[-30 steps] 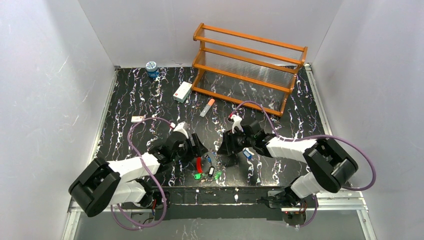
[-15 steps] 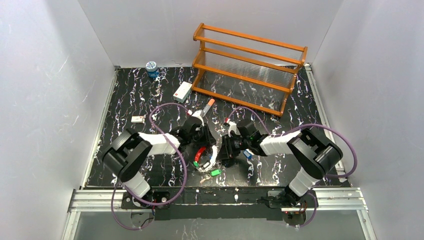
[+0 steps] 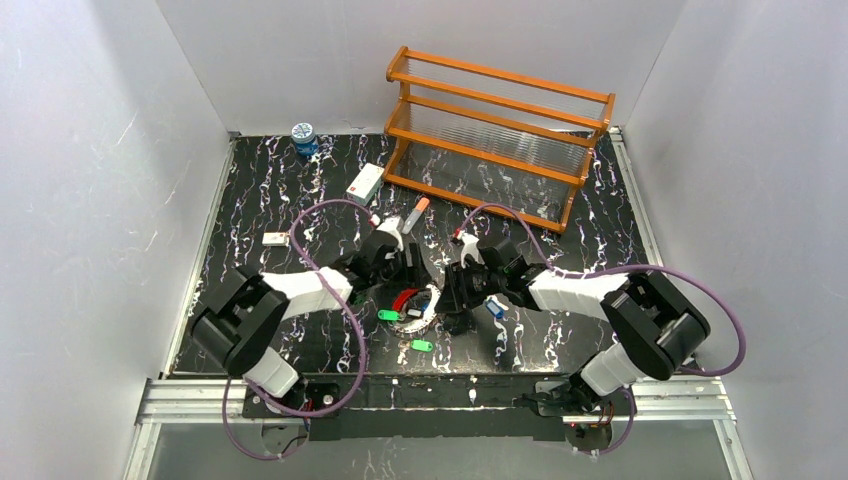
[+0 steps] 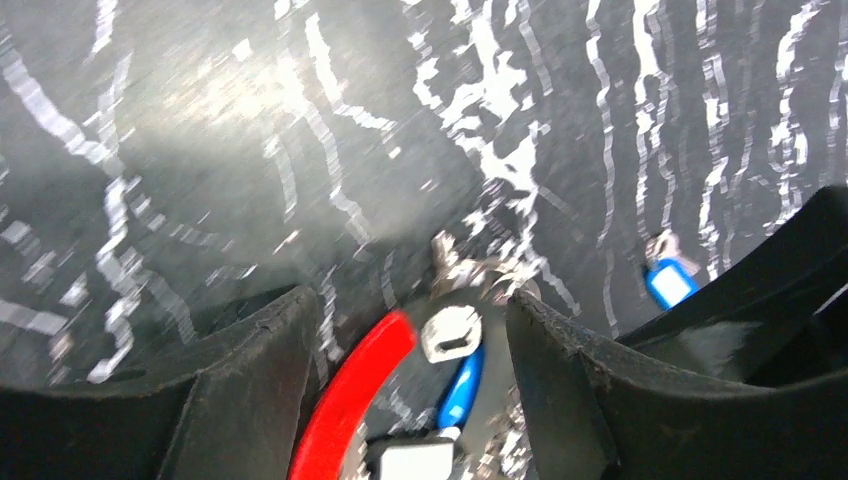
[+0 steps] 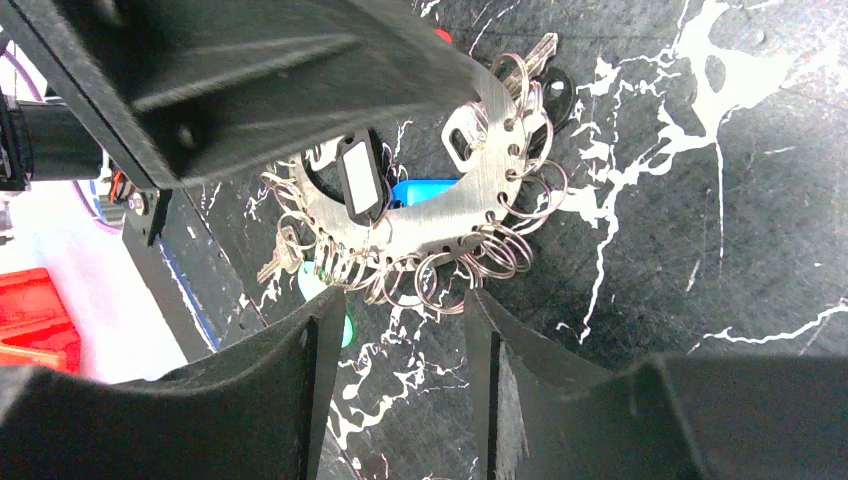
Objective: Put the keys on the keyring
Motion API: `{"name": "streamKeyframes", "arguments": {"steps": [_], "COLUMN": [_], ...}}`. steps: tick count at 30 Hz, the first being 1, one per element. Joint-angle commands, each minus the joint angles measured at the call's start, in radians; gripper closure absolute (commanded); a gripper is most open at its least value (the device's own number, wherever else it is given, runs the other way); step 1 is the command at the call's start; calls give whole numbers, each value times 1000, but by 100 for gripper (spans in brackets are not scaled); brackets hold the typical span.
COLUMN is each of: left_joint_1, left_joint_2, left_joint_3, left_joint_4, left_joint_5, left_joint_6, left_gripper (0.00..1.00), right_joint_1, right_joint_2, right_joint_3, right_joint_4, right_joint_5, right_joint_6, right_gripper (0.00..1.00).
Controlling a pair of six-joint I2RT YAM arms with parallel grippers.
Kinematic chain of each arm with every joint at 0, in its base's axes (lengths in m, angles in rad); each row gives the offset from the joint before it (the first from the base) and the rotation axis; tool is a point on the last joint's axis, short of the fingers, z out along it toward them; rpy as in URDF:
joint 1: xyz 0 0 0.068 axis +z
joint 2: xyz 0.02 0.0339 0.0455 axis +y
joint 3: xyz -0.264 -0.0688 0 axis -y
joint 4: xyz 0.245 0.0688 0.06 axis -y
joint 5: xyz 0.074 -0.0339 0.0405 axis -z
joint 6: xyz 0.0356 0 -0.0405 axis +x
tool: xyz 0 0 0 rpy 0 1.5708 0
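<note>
1. Keys [image 3: 388,315] with green heads: one lies on the black marbled table [image 3: 260,190], well in front of the wooden rack [image 3: 480,70] and off its left end. A second green key [image 3: 421,345] lies farther from the rack.
2. Left gripper [image 3: 412,282]: in front of the rack's left end. Fingers [image 4: 250,390] are spread and grip nothing; a red arc passes between them.
3. Keyring [image 3: 418,306]: flat on the table in front of the rack's left half. It is part red and part silvery, and the silvery part carries many small split rings [image 5: 470,260].
4. Right gripper [image 3: 455,300]: in front of the rack's middle. Fingers [image 5: 270,400] are apart and empty, with the tips just short of the split rings.
5. Blue key [image 3: 494,309]: on the table in front of the rack's middle.
</note>
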Motion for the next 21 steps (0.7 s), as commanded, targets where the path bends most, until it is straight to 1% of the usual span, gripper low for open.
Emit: {"name": "streamKeyframes", "arguments": {"steps": [1, 6, 12, 15, 18, 21], "left_joint_1": [12, 15, 14, 14, 14, 15], "left_joint_2": [-146, -318, -468, -504, -516, -513], "left_joint_3": [-94, -190, -322, -368, -387, -394], "left_joint_4": [-155, -166, -76, -22, -1, 10], "left_joint_5": [-127, -166, -151, -129, -124, -119], "left_joint_6": [34, 19, -38, -67, -87, -94], "left_gripper": [32, 35, 37, 37, 38, 39], "right_joint_1": [-2, -2, 27, 51, 72, 92], "right_joint_2": [-40, -51, -59, -47, -27, -7], "right_joint_3": [32, 30, 11, 28, 57, 81], "right_joint_4": [-61, -65, -38, -30, -41, -55], "right_joint_5": [21, -3, -4, 10, 24, 45], "right_joint_6": [-22, 22, 129, 145, 147, 146], "right_gripper": [45, 52, 58, 62, 66, 68]}}
